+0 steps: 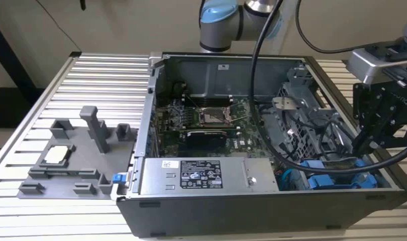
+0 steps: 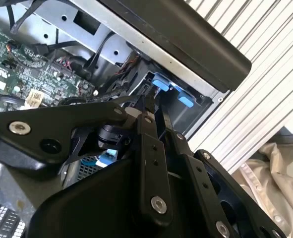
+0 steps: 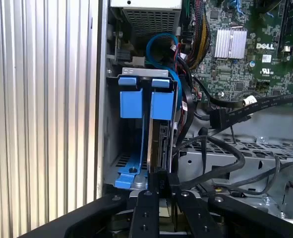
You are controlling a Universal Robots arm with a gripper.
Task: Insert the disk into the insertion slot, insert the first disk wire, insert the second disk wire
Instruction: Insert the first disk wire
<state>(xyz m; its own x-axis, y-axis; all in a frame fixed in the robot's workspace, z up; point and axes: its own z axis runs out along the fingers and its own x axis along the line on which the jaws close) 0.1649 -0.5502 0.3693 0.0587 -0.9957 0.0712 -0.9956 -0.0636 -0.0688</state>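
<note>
The disk [image 3: 160, 141] stands on edge in the insertion slot [image 3: 120, 161], a grey perforated bay at the case's corner. Its blue frame tabs [image 3: 131, 101] sit at the far end, and they appear in the second wrist view as blue tabs [image 2: 161, 82]. My gripper [image 3: 160, 177] is shut, its tips at the disk's near edge; whether they touch it I cannot tell. In the exterior view the gripper [image 1: 360, 149] reaches down into the case's right side, above the blue disk frame [image 1: 323, 181]. A black wire with a loose connector [image 3: 220, 117] hangs beside the disk.
The open computer case [image 1: 257, 211] lies on a slatted table [image 1: 103, 75]. Inside it are the motherboard [image 1: 203, 120], a silver power-supply box [image 1: 203, 175] and thick black cables [image 1: 311, 168]. A grey fixture [image 1: 69, 160] sits on the exterior view's left.
</note>
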